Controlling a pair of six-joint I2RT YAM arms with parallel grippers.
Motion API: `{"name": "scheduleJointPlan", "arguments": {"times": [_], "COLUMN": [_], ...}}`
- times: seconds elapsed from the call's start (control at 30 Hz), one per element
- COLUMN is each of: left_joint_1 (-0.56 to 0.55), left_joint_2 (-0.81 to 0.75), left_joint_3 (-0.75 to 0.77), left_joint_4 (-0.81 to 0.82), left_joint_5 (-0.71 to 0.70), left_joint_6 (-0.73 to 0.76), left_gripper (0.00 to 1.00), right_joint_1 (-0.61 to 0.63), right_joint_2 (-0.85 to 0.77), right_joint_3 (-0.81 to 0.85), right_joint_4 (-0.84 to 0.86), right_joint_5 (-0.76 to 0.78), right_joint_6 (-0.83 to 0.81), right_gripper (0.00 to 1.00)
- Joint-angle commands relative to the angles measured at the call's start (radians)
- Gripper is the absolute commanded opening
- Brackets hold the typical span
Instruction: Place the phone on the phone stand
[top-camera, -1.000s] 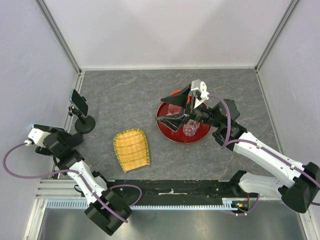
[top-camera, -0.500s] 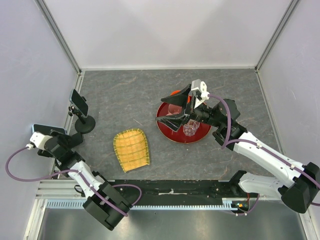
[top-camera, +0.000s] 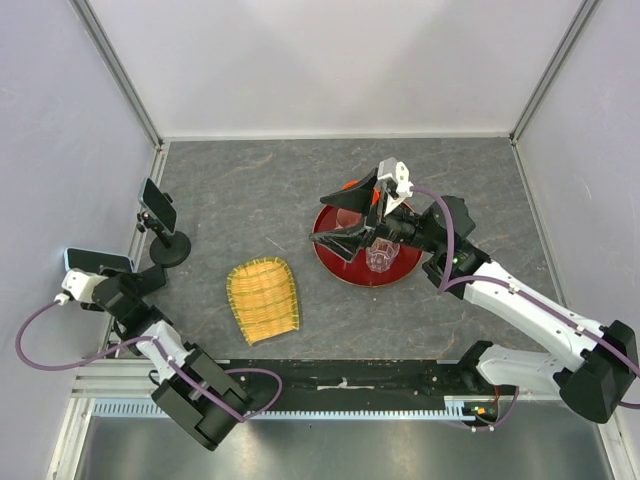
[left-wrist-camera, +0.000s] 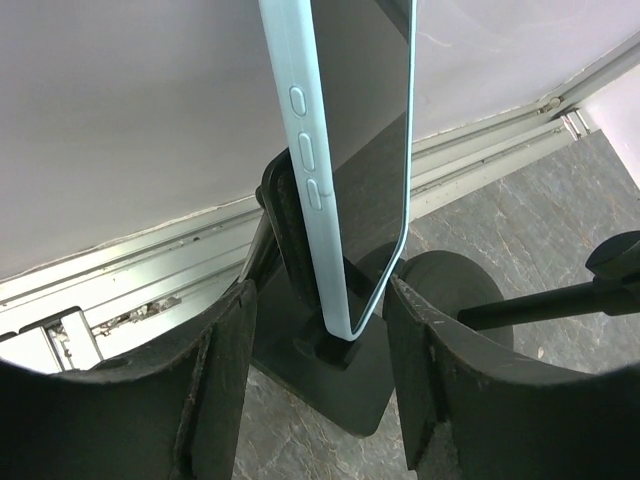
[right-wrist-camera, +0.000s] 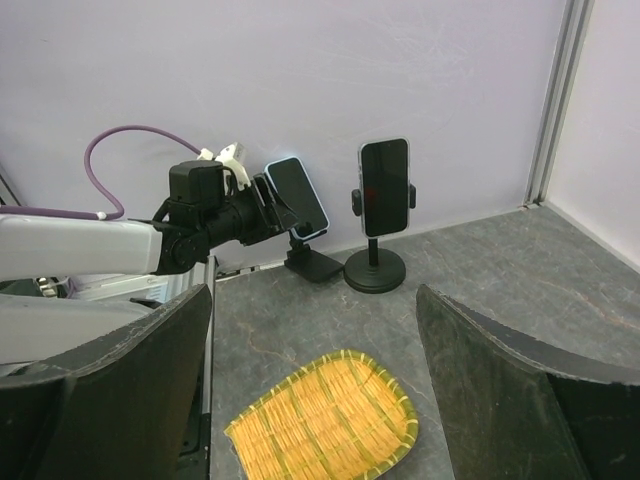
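A phone in a light-blue case (left-wrist-camera: 350, 150) stands upright with its lower edge in the slot of a small black phone stand (left-wrist-camera: 330, 370) by the left wall. It also shows in the right wrist view (right-wrist-camera: 297, 197) and in the top view (top-camera: 98, 260). My left gripper (left-wrist-camera: 320, 290) is open, with one finger on each side of the phone's lower end and neither touching it; in the top view it (top-camera: 108, 280) sits just near of the phone. My right gripper (top-camera: 348, 215) is open and empty above the red tray.
A second phone (right-wrist-camera: 384, 188) is clamped on a round-based pole stand (top-camera: 170, 250) just beyond. A yellow woven basket (top-camera: 264, 298) lies mid-table. A red tray (top-camera: 330, 262) holds a clear glass (top-camera: 380, 258). The metal rail and wall are close on the left.
My left arm has moved down a little while the phone stays on its stand. The right arm has hardly moved.
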Motion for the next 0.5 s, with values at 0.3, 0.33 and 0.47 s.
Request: {"name": "scheduleJointPlan", "arguments": {"times": [0.3,0.33,0.47], "left_joint_1": [0.018,0.018,0.021], "left_joint_2": [0.075,0.078,0.105], "left_joint_3": [0.003,0.003,0.01], "left_joint_4": [0.157,0.16,0.171], "left_joint_5": [0.01,0.01,0.01], "left_joint_6": [-0.052,-0.055,-0.069], "left_gripper": [0.54,0.54,0.54], "right_joint_1": [-0.009,-0.009,-0.01], "right_joint_2": [0.015,0.017,0.017], "right_joint_3": [0.044,0.044,0.044], "right_joint_4": [0.05,0.05,0.048], "right_joint_5": [-0.028,-0.026,-0.028], "right_joint_6": [0.011,0.011,0.01], "right_gripper": [0.9,0.9,0.9]}}
